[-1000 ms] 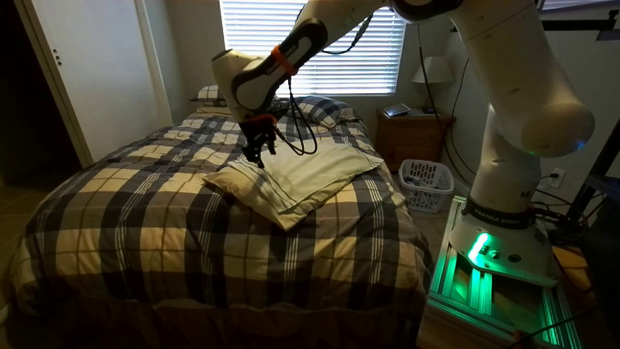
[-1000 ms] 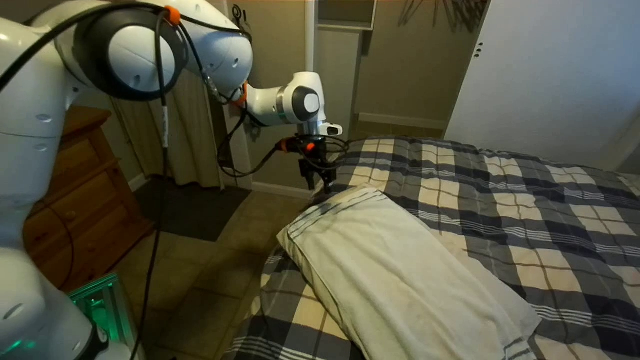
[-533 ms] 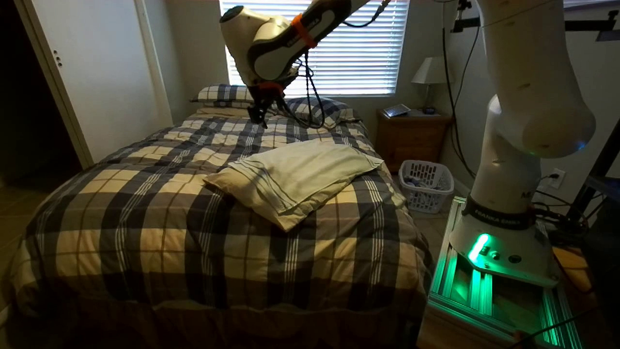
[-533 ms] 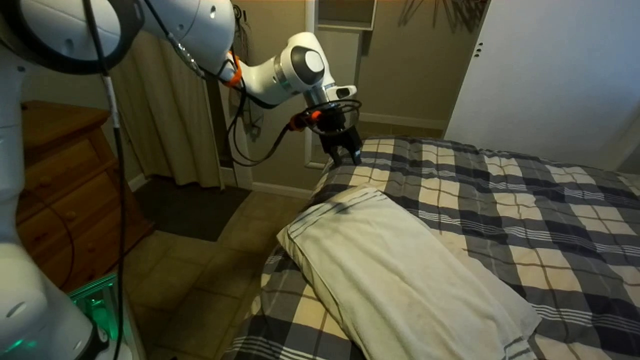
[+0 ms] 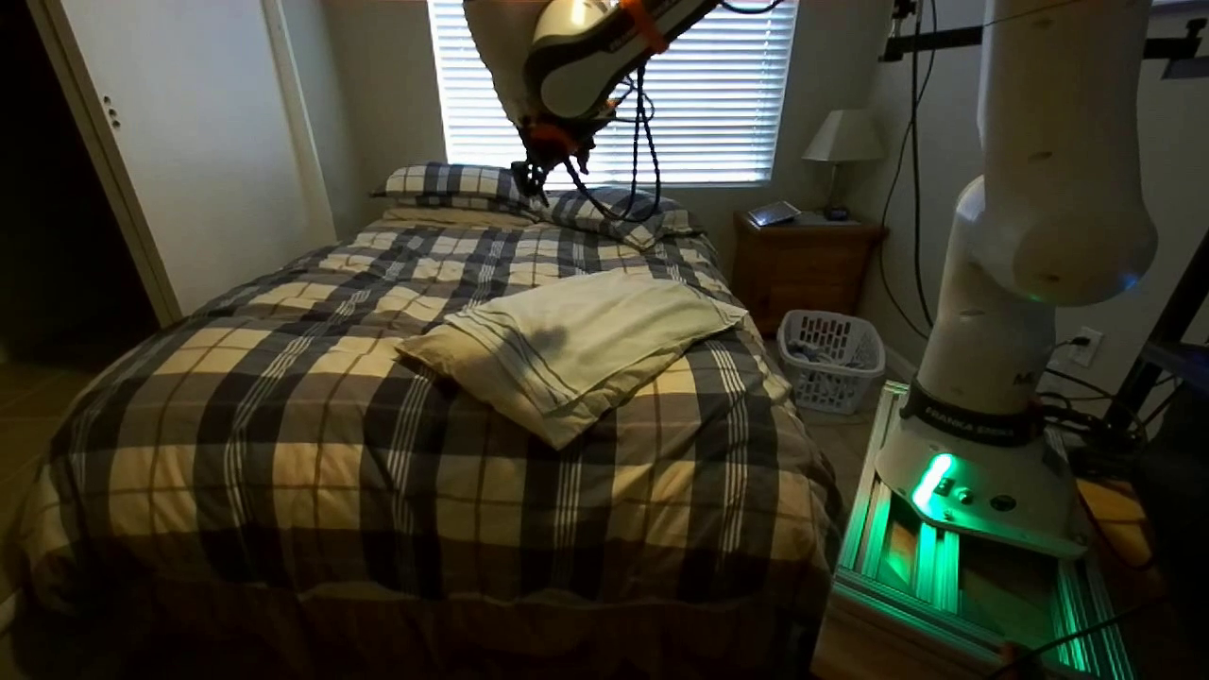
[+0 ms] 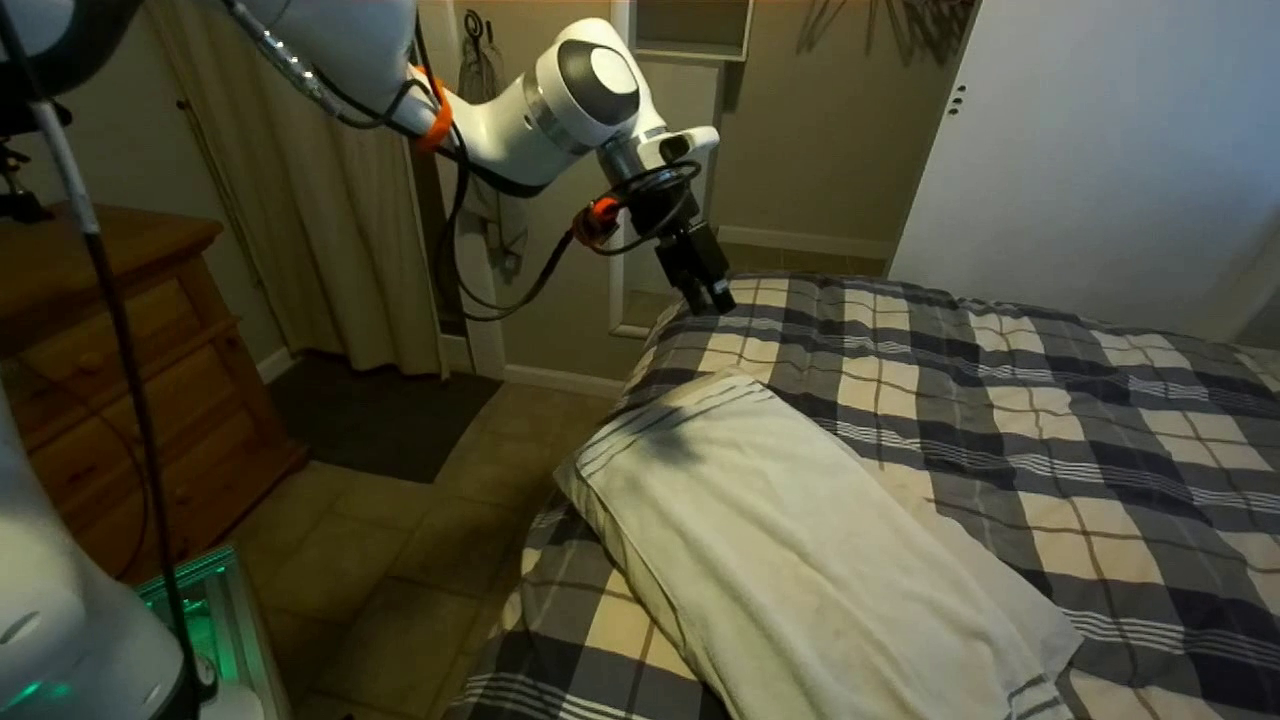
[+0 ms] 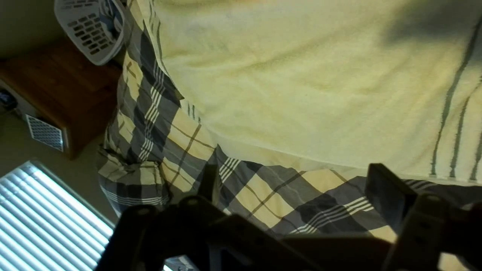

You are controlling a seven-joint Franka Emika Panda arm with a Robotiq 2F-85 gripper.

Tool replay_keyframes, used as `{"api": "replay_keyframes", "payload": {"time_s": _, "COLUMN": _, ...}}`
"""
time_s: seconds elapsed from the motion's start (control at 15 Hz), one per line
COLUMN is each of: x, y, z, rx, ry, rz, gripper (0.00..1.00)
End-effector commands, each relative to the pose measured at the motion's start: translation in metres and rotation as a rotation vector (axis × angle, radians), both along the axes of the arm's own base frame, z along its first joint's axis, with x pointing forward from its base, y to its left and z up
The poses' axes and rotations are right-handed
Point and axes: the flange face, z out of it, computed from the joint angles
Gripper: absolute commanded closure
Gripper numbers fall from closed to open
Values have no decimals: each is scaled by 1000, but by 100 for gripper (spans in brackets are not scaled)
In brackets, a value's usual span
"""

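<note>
I have the gripper [image 7: 293, 178] hanging wide and empty above a plaid comforter [image 5: 312, 463], where the pale striped towel [image 6: 820, 540] lies askew; a white laundry basket [image 5: 836, 393] and wooden nightstand [image 5: 798, 272] stand alongside, window blinds [image 5: 723, 123] behind.

From foot and side edges of the bed [image 5: 378, 472], exterior views face window [image 5: 713, 109] and door [image 6: 1090, 150]; nearer, the wrist view looks down; all share the cloth [image 6: 810, 555].

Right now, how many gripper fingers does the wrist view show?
2: one finger left of the picture's middle, the other finger right of it, standing apart with plaid bedding visible between them.
</note>
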Motion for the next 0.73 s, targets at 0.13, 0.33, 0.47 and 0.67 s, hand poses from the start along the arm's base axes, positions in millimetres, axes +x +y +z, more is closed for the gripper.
{"api": "replay_keyframes", "payload": {"time_s": 0.13, "x": -34, "y": -25, "z": 8, "rx": 100, "ry": -68, "rz": -75, "gripper": 0}}
{"api": "replay_keyframes", "payload": {"time_s": 0.33, "x": -41, "y": -35, "z": 5, "rx": 140, "ry": -90, "rz": -84, "gripper": 0}}
{"api": "replay_keyframes", "payload": {"time_s": 0.47, "x": -27, "y": -35, "z": 5, "rx": 97, "ry": -60, "rz": -72, "gripper": 0}}
{"api": "replay_keyframes", "payload": {"time_s": 0.67, "x": -26, "y": -33, "z": 4, "rx": 98, "ry": -58, "rz": -68, "gripper": 0}}
